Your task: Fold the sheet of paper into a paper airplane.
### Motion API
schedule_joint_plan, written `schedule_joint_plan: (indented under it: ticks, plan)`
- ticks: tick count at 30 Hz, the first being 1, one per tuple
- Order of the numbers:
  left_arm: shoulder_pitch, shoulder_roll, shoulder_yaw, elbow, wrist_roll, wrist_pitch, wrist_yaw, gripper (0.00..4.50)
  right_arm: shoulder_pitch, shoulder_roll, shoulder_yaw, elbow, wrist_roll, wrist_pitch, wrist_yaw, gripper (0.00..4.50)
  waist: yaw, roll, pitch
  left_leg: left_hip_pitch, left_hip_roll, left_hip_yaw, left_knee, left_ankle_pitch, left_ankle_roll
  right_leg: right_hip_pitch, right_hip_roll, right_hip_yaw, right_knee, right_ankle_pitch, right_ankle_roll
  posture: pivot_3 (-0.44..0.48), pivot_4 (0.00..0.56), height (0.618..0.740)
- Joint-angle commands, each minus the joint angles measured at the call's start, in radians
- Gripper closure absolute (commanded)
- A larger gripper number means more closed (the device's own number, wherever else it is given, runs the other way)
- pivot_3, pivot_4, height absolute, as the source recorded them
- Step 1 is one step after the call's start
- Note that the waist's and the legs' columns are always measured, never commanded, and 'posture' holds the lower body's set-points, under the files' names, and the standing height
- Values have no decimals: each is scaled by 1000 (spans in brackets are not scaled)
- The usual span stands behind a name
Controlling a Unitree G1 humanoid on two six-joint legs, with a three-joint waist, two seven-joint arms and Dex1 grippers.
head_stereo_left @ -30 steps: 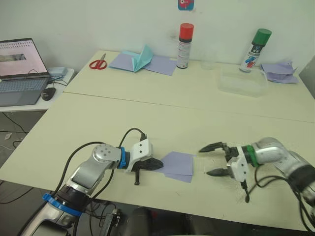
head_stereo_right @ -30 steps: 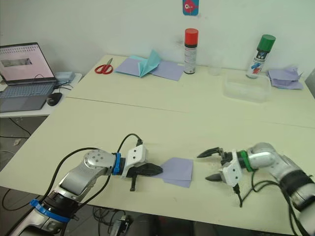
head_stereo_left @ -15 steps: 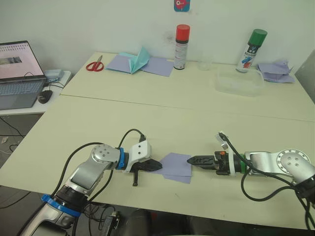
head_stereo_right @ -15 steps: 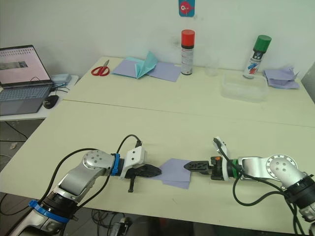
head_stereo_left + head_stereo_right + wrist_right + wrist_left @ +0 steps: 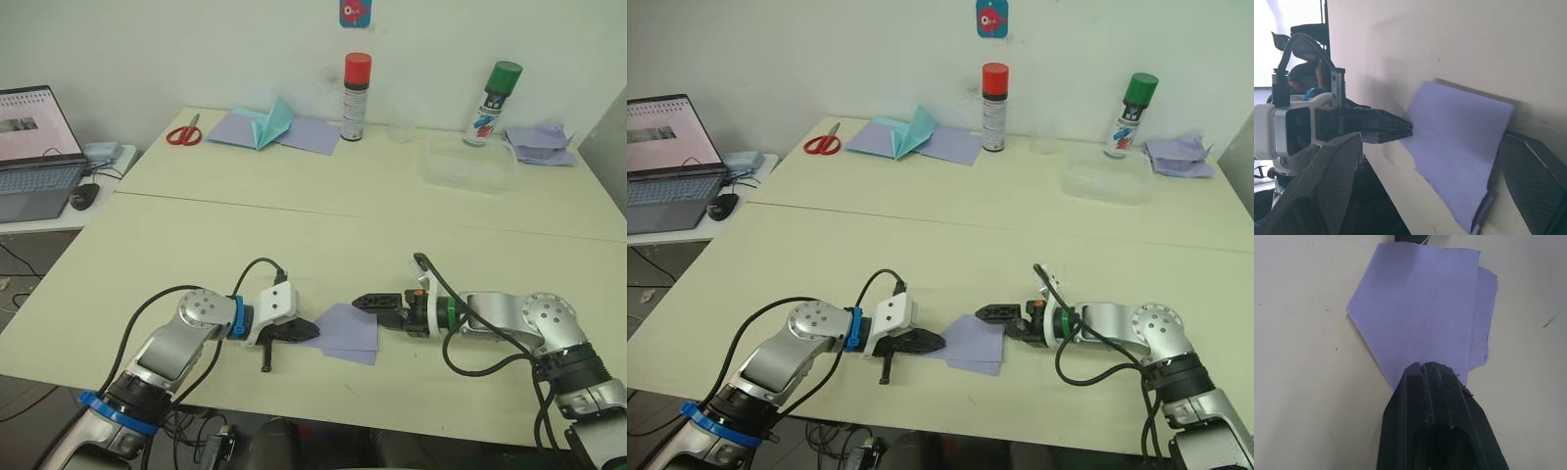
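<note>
While the left gripper (image 5: 306, 332) pins the paper's left corner with fingers pressed together, the sheet of paper (image 5: 349, 331) lies partly folded at the lower middle of the table (image 5: 323, 225). At its right edge, the right gripper (image 5: 366, 301) is spread wide, likely for the next fold; it must close on that edge.
</note>
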Motion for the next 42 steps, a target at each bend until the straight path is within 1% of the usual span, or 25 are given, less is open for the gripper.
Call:
schedule_joint_plan:
  ticks: [1, 2, 5, 11, 13, 15, 16, 20, 24, 27, 31, 34, 37, 38, 42]
  plan:
    - [24, 11, -36, 32, 51, 27, 1, 4500, -14, 21, 1, 3, -42, 38, 22, 55, 0, 0, 0, 0, 0, 0, 0, 0, 0, 0, 0, 0, 0, 0, 0, 0, 150, 740]
    - [24, 12, -36, 32, 51, 27, 1, 4500, -17, 20, -1, -10, -81, 53, 56, 55, 0, 0, 0, -1, 0, 0, 0, 0, 0, -1, 0, 0, 0, 0, 0, 0, 150, 740]
    - [22, 15, -36, 34, 52, 26, -4, 4500, -16, 22, -8, -63, -202, 74, 155, 588, 0, 0, 0, -1, 0, 0, -1, 0, 0, -1, 0, 0, 0, 0, 0, 0, 150, 740]
    - [35, 46, -22, 8, 30, 41, -35, 4500, 1, 45, -28, -139, -396, 76, 294, 2788, 1, 0, 0, -4, 0, 1, -3, 0, 0, -7, 0, 1, 0, 1, -1, 0, 150, 740]
    - [30, 64, 3, 16, 13, 59, -47, 4500, 4, 32, 2, -193, -536, 37, 392, 3491, 0, 0, 0, -5, 0, 2, -5, 0, 0, -8, 0, 1, 0, 1, -1, 0, 150, 740]
    - [26, 80, 20, 23, 2, 70, -59, 4500, 12, 24, 24, -232, -659, -10, 481, 4295, -2, 0, 0, -5, 1, 2, -6, 0, 0, -10, 1, 1, 0, 1, -1, 0, 150, 740]
    - [28, 88, 23, 21, -1, 74, -65, 4500, 16, 15, 41, -253, -723, -40, 535, 4478, -2, 0, 0, -6, 1, 2, -6, 0, 0, -11, 2, 1, 0, 0, -1, 0, 150, 740]
    - [33, 100, 25, 12, -9, 85, -79, 4500, 37, 20, 61, -299, -873, -109, 661, 4478, -2, 1, 1, -5, 3, 2, -7, 0, 0, -11, 4, 1, 0, 0, -1, 0, 150, 740]
    - [31, 84, 21, 11, -10, 88, -78, 4500, 47, 64, 30, -297, -923, -99, 685, 4478, -2, 0, 1, -5, 2, 2, -7, 0, 0, -11, 4, 2, 0, 0, 0, 0, 150, 740]
    - [29, 76, 10, 14, 1, 78, -78, 4500, 46, 72, 22, -298, -970, -101, 719, 4478, -2, 0, 1, -5, 2, 2, -7, 0, 0, -11, 4, 2, 0, 0, -1, 0, 150, 740]
    - [28, 74, 0, 21, 13, 63, -80, 4500, 48, 58, 24, -325, -1032, -142, 820, 4478, -1, 0, 1, -5, 2, 2, -6, 0, 0, -11, 4, 2, 0, 0, -1, 0, 150, 740]
    - [25, 74, -2, 29, 16, 51, -80, 4500, 61, 7, 67, -378, -1125, -253, 987, 4478, 0, 1, 1, -5, 2, 2, -6, 0, 0, -11, 4, 2, 0, 0, -1, 0, 150, 740]
    - [22, 71, -2, 36, 17, 42, -78, 4500, 74, -35, 123, -397, -1231, -354, 1100, 4478, 1, 1, 1, -5, 1, 2, -6, 0, 0, -10, 4, 2, 0, -1, 0, 0, 150, 740]
    - [19, 69, -2, 38, 18, 41, -76, 4500, 77, -50, 153, -389, -1293, -418, 1140, 4478, 1, 1, 1, -5, 1, 2, -6, 0, 0, -10, 4, 2, 0, -1, 0, 0, 150, 740]
    - [10, 60, -2, 47, 22, 36, -70, 4500, 83, -46, 214, -342, -1461, -597, 1215, 4478, 1, 1, 1, -5, 1, 2, -6, 0, 0, -10, 4, 2, 0, -1, 0, 0, 150, 740]
